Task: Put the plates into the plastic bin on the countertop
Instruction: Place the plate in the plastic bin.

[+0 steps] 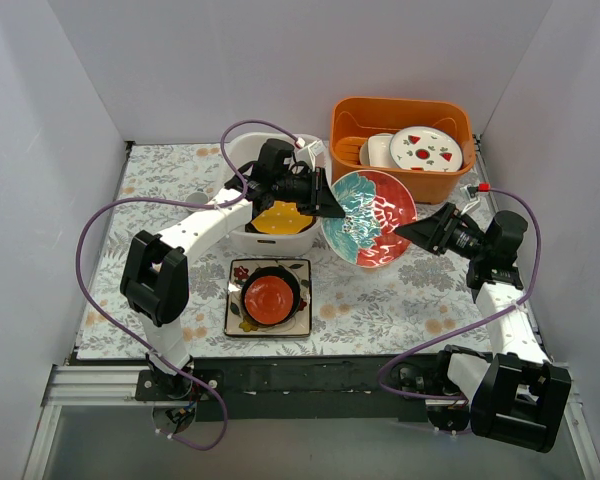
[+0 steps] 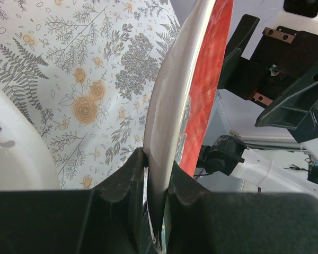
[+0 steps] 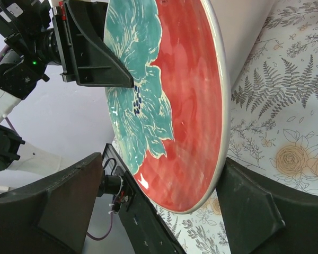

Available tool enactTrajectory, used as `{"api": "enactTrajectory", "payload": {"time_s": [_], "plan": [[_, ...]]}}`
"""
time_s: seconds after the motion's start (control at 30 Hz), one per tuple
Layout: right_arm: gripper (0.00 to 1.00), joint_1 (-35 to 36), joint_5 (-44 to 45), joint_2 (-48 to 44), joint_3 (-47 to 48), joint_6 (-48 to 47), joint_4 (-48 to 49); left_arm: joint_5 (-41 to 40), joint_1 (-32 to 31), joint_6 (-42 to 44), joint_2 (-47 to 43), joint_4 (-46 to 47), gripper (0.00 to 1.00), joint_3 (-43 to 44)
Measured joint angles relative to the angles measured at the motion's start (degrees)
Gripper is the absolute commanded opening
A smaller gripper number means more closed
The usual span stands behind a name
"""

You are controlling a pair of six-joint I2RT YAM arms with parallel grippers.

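**Teal-and-red plate (image 1: 370, 220) grasped by the left claw (image 1: 332, 205); right claw (image 1: 412, 232) released.**

Nearest, on the near side of the left claw, the cream square plate (image 1: 238, 312) is laid flat on the tabletop (image 1: 170, 175), and a dark round plate (image 1: 292, 284) with a small red round plate (image 1: 268, 297) is stacked on it. Further on, the teal-and-red plate is held tilted between the two claws. Its left rim is clenched by the left claw, while the jaws of the right claw are spread wide on both sides of the opposite rim, and no contact is seen there. Just left of the left claw, under its arm, the plastic bin (image 1: 242, 150) is standing, and a yellow plate (image 1: 280, 219) is lying inside it. Farthest, behind the right claw, an orange tub (image 1: 400, 112) is placed, in which a white round plate with red fruit marks (image 1: 426, 148) is kept.
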Motion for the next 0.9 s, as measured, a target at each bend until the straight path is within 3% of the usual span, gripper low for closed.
{"api": "enactTrajectory", "payload": {"time_s": [0.7, 0.9], "plan": [[0.90, 0.0, 0.5, 0.1, 0.3, -1.4, -1.4, -0.9, 0.4, -0.1, -0.6, 0.1, 0.00, -0.3], [0.90, 0.0, 0.4, 0.2, 0.3, -1.4, -1.4, -0.8, 2.9, -2.3, -2.2, 3.7, 0.00, -4.0]]}}
